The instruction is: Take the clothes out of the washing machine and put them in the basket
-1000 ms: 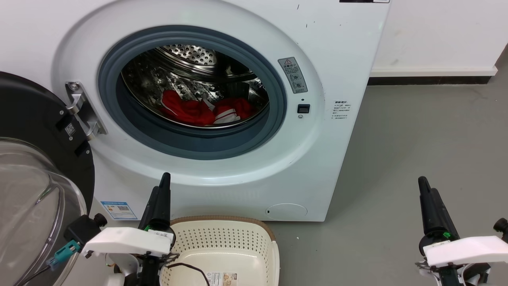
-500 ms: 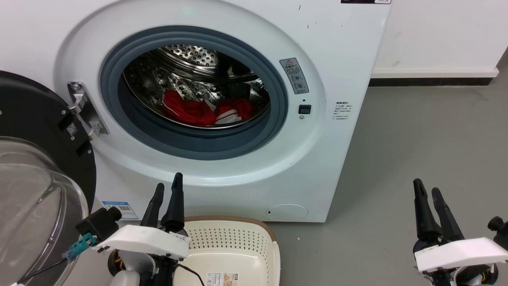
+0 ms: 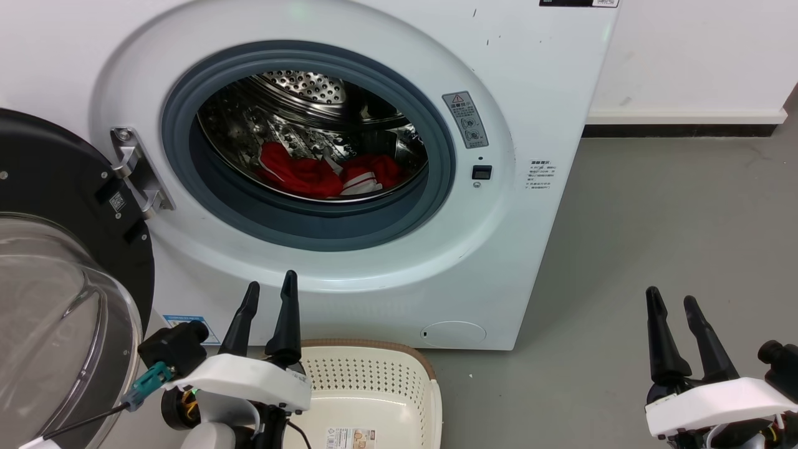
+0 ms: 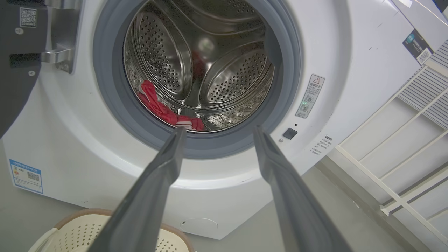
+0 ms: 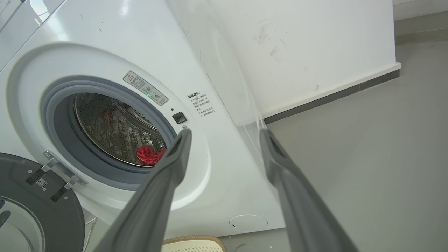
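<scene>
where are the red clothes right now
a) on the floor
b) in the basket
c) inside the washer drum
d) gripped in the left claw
C: the clothes lie low in the steel drum of the washing machine. The visible part of the basket holds no garment, and the left claw and right claw are open and empty.

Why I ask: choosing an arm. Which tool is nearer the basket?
The left tool: it rises beside the basket, at its left rim; the right tool stands apart over the floor.
</scene>
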You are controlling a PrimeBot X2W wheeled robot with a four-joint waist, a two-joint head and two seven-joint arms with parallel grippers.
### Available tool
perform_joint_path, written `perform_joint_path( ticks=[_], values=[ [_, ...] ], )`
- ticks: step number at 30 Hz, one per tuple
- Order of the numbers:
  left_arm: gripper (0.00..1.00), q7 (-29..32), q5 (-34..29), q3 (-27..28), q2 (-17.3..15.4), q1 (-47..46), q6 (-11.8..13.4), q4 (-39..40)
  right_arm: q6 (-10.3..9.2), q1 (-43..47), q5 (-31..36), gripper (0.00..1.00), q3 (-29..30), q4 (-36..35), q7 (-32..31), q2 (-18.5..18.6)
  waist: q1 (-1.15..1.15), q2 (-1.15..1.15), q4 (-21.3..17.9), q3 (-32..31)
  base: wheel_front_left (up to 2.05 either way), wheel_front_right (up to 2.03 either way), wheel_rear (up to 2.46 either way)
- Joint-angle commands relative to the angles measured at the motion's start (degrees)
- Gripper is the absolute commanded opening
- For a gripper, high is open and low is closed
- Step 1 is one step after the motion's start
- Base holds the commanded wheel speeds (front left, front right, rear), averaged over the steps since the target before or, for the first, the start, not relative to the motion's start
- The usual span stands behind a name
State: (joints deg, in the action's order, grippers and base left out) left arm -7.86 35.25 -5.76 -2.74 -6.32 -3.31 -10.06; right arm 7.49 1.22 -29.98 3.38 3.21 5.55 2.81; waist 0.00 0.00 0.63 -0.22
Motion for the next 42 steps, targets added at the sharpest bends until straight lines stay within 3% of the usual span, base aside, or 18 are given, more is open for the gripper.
perform_joint_path(
  ticks=[1, 19, 42],
  values=[
    [1.00, -0.64, -1.79, -0.34, -0.17, -1.20, 0.30, 0.66, 0.01, 0.01, 1.85, 1.00, 0.20, -0.92, 0.14, 0.13, 0.00, 0.00, 0.02, -0.02, 0.00, 0.00, 0.00],
    [1.00, -3.17, -13.48, -1.33, -0.18, -1.60, 1.07, -0.26, 0.00, 1.22, 14.39, 1.00, 0.98, -2.01, -0.04, 0.13, 0.00, 0.00, -0.06, -0.12, 0.00, 0.00, 0.00],
    [1.00, -5.92, -24.24, -1.99, -0.20, -2.43, 2.37, -3.15, 0.00, 2.39, 24.98, 1.00, 0.91, -3.53, 1.19, 0.12, 0.00, 0.00, -0.12, -0.13, 0.00, 0.00, 0.00]
  ],
)
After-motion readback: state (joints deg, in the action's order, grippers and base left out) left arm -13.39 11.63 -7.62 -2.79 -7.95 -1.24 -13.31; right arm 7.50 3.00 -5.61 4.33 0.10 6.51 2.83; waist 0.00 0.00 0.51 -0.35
